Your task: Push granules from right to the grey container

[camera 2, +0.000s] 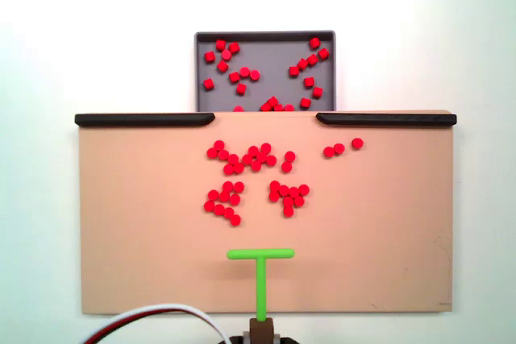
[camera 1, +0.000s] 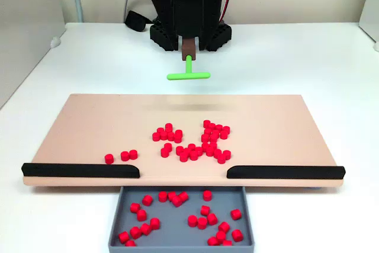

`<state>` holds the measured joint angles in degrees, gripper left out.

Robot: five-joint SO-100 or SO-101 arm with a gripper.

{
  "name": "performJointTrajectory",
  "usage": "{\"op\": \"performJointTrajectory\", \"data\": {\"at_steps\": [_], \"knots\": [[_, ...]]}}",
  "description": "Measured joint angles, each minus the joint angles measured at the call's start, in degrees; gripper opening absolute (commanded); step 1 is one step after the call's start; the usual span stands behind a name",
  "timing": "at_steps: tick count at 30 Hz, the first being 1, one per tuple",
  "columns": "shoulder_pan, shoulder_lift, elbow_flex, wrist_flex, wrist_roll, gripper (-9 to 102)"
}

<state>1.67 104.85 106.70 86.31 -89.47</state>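
Observation:
Many red granules lie loose in the middle of the tan board, with three apart near a black strip. From above they form clusters. More granules sit inside the grey container, which lies below the gap between the strips. My gripper is shut on the stem of a green T-shaped stick. The stick hovers over the board's far edge, clear of the granules. The gripper sits at the lower edge of the top-down fixed view.
Two black strips line the board's front edge, with a gap between them over the container. The board rests on a white table. White and red cables run beside the arm base.

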Motion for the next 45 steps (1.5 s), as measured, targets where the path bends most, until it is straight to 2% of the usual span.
{"op": "performJointTrajectory", "data": {"at_steps": [45], "knots": [[-0.2, -3.2, 0.0, -0.2, -2.4, 0]]}}
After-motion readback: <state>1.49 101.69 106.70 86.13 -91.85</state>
